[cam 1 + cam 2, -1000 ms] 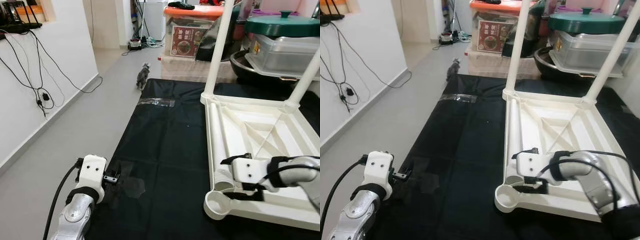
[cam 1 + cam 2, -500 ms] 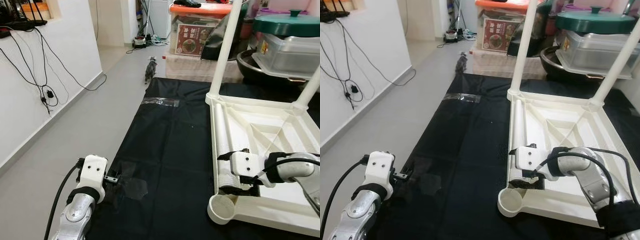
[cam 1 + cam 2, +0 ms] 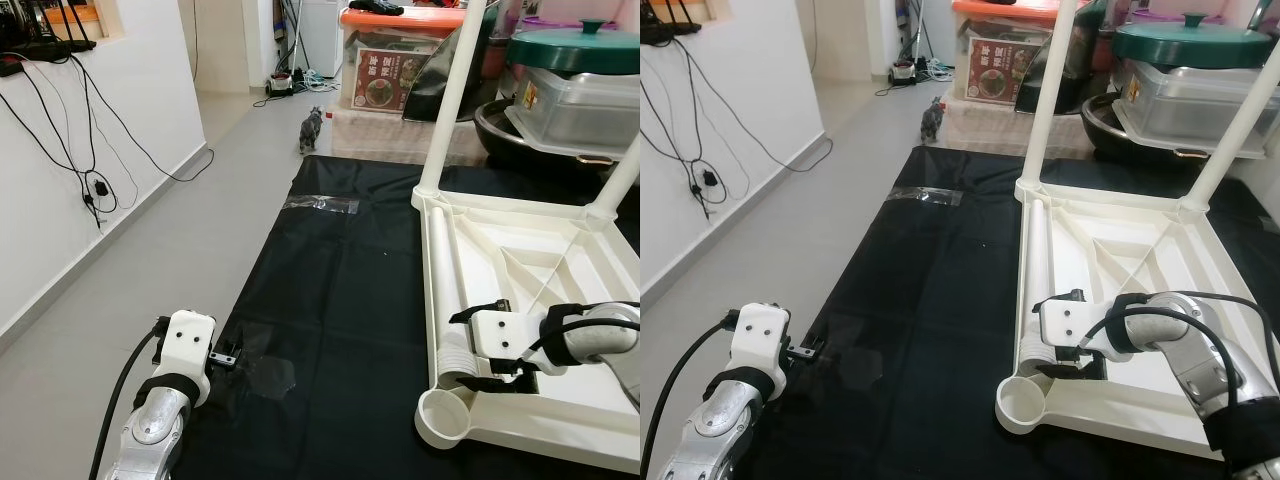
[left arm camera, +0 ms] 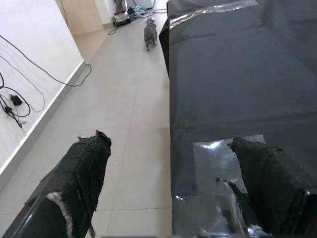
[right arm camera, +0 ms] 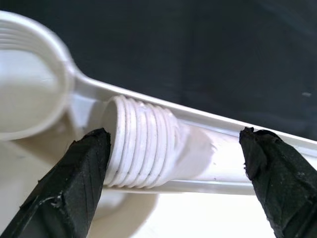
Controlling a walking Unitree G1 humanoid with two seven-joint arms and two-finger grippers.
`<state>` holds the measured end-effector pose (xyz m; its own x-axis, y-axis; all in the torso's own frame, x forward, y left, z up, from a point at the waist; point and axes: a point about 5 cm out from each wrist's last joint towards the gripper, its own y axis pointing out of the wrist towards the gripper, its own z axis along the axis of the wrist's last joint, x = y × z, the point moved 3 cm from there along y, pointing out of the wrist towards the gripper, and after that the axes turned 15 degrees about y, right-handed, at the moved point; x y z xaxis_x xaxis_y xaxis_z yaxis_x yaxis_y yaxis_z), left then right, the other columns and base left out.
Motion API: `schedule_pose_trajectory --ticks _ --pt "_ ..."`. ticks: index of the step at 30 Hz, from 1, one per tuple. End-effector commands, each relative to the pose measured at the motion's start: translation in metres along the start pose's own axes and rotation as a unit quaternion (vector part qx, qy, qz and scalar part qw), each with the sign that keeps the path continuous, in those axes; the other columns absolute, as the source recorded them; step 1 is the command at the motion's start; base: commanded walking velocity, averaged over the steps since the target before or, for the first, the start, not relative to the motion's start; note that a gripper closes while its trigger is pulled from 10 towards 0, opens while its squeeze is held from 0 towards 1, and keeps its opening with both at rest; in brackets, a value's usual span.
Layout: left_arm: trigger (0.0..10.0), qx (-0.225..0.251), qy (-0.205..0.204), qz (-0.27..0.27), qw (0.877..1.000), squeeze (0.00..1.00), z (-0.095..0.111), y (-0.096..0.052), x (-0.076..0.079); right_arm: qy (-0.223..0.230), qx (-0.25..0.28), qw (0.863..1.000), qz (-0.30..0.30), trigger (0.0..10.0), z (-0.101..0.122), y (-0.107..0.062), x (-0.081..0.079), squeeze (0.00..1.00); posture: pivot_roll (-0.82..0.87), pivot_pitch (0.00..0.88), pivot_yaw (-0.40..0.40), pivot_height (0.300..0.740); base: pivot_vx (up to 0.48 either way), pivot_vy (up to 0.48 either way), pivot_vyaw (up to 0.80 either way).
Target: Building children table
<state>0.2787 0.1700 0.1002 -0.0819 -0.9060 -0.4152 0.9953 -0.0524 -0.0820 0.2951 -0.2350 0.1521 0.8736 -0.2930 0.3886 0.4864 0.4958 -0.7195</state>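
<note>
My right gripper (image 5: 173, 173), fingers spread, straddles the threaded end of a loose white plastic leg (image 5: 148, 148) lying inside the upturned white plastic tabletop (image 3: 540, 250) on a table covered with a black sheet (image 3: 340, 300). Head views add two legs already upright. My left gripper (image 4: 173, 193) hangs open over the sheet's edge.

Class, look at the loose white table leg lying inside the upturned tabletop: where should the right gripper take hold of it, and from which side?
Grip the loose table leg on its smooth tube just behind the threaded end, coming from above, fingers straddling across it. It lies flat along the upturned tabletop rim, so only its top is free. The right gripper is open there.
</note>
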Motion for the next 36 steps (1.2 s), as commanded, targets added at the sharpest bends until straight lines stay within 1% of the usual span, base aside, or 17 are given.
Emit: schedule_pose_trajectory --ticks 1,2,4,5,7,9,12,13,15,16,19,20,21,22,23,29,36 --pt "10.0 -0.002 0.004 -0.003 1.000 0.00 -0.002 0.001 0.001 0.004 -0.005 0.998 -0.065 10.0 0.003 0.005 0.017 1.00 -0.10 0.000 -0.035 0.740 0.000 0.000 0.00" --pt "10.0 -0.002 0.003 -0.003 1.000 0.00 -0.002 0.000 0.001 0.016 -0.007 0.992 -0.121 10.0 0.005 0.006 0.031 1.00 -0.09 0.000 -0.037 0.740 0.000 0.000 0.00" --pt "10.0 -0.002 0.003 -0.003 1.000 0.00 -0.002 0.000 0.001 0.016 -0.007 0.992 -0.121 10.0 0.005 0.006 0.031 1.00 -0.09 0.000 -0.037 0.740 0.000 0.000 0.00" --pt "10.0 -0.002 0.003 -0.002 1.000 0.00 -0.002 0.000 0.001 0.033 -0.006 0.985 -0.171 10.0 0.007 0.006 0.044 1.00 -0.09 0.000 -0.037 0.740 0.000 0.000 0.00" --pt "10.0 -0.002 0.003 -0.002 1.000 0.00 -0.002 0.000 0.001 0.033 -0.006 0.985 -0.171 10.0 0.007 0.006 0.044 1.00 -0.09 0.000 -0.037 0.740 0.000 0.000 0.00" --pt "10.0 -0.003 0.002 0.000 1.000 0.00 -0.002 -0.001 0.001 0.095 0.019 0.957 -0.273 10.0 0.016 0.000 0.063 1.00 -0.09 0.000 -0.041 0.740 0.000 0.000 0.00" --pt "10.0 -0.003 0.002 0.000 1.000 0.00 -0.002 -0.001 0.001 0.095 0.019 0.957 -0.273 10.0 0.016 0.000 0.063 1.00 -0.09 0.000 -0.041 0.740 0.000 0.000 0.00" --pt "10.0 -0.003 0.001 0.000 1.000 0.00 -0.002 -0.002 0.002 0.121 0.030 0.945 -0.302 10.0 0.018 -0.004 0.066 0.75 -0.09 0.000 -0.039 0.740 0.000 0.000 0.00" --pt "10.0 -0.003 0.001 0.000 1.000 0.00 -0.002 -0.002 0.002 0.121 0.030 0.945 -0.302 10.0 0.018 -0.004 0.066 0.75 -0.09 0.000 -0.039 0.740 0.000 0.000 0.00" --pt "10.0 -0.003 0.000 -0.001 1.000 0.00 -0.002 -0.002 0.004 0.155 0.034 0.926 -0.342 7.4 0.014 -0.007 0.067 0.00 -0.10 0.000 -0.035 0.740 0.000 0.000 0.00" --pt "10.0 -0.002 -0.001 -0.002 1.000 0.00 -0.002 -0.002 0.004 0.164 0.033 0.921 -0.351 7.4 0.012 -0.006 0.066 0.00 -0.10 0.000 -0.035 0.740 0.000 0.000 0.00" --pt "10.0 -0.002 -0.001 -0.003 1.000 0.00 -0.002 -0.001 0.005 0.172 0.031 0.919 -0.352 3.2 0.009 -0.003 0.063 0.00 -0.11 0.000 -0.031 0.740 0.000 0.000 0.00" --pt "10.0 -0.001 -0.001 -0.003 1.000 0.00 -0.002 0.000 0.005 0.182 0.028 0.917 -0.353 2.4 0.008 0.003 0.060 0.00 -0.11 0.000 -0.031 0.740 0.000 0.000 0.00" --pt "10.0 -0.001 -0.001 -0.003 1.000 0.00 -0.002 0.000 0.005 0.182 0.028 0.917 -0.353 2.4 0.008 0.003 0.060 0.00 -0.11 0.000 -0.031 0.740 0.000 0.000 0.00" --pt "10.0 -0.001 -0.001 -0.004 1.000 0.00 -0.001 0.001 0.005 0.193 0.030 0.917 -0.348 0.0 0.008 0.008 0.057 0.00 -0.11 0.000 -0.034 0.740 0.000 0.000 0.00" --pt "10.0 0.000 -0.002 0.001 1.000 0.00 -0.001 0.003 0.004 0.251 0.038 0.902 -0.350 0.0 0.017 0.046 0.041 0.00 -0.09 0.000 -0.043 0.740 0.000 0.000 0.00" --pt "10.0 0.000 0.000 0.005 1.000 0.00 0.000 0.003 0.002 0.285 0.068 0.888 -0.355 0.0 0.034 0.065 0.039 0.00 -0.07 0.000 -0.048 0.740 0.000 0.000 0.00"
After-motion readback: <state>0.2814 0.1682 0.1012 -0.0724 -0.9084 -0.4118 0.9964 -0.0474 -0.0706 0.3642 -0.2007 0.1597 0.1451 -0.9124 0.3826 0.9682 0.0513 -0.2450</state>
